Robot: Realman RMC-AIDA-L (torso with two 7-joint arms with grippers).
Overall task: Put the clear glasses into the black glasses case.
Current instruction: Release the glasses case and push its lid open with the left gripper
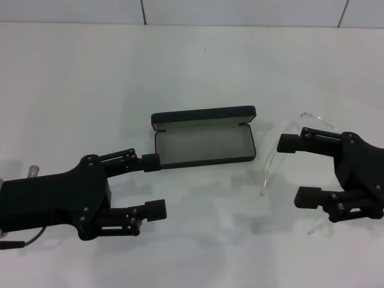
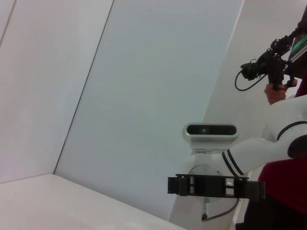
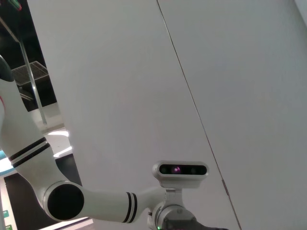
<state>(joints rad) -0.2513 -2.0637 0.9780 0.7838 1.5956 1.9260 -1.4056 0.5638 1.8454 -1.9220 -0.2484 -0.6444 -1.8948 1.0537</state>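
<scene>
Since the clear glasses [image 1: 282, 153] look light, slick and springy, my released right pincer [image 1: 295, 170] should straddle the lens; left pincer [image 1: 157, 185] released.

Black glasses case [image 1: 207, 114] with grey lining, clear glasses [image 1: 275, 153], white table [image 1: 90, 90].

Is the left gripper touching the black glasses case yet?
No. In the head view the left gripper's upper fingertip overlaps the open black glasses case's near-left corner, but is well above it.
</scene>
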